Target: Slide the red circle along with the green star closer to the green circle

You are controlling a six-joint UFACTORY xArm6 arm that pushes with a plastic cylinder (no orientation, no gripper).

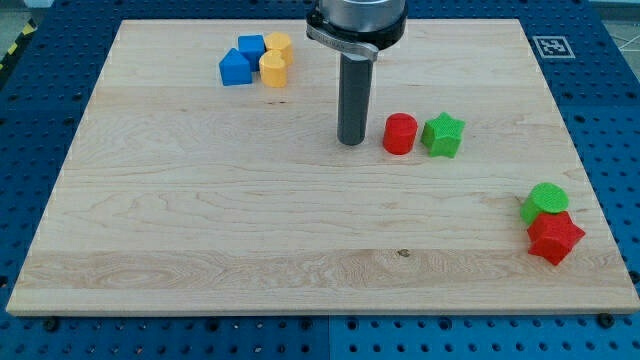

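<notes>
The red circle (400,133) stands right of the board's middle, a narrow gap from the green star (443,135) on its right. The green circle (544,202) sits near the board's right edge, lower down, with a red star (554,237) touching it just below. My tip (351,142) rests on the board just left of the red circle, a small gap apart from it.
A cluster at the view's top left holds two blue blocks (241,59) and two yellow blocks (275,61), touching one another. The wooden board (200,220) lies on a blue perforated table. A marker tag (549,45) sits off the board's top right corner.
</notes>
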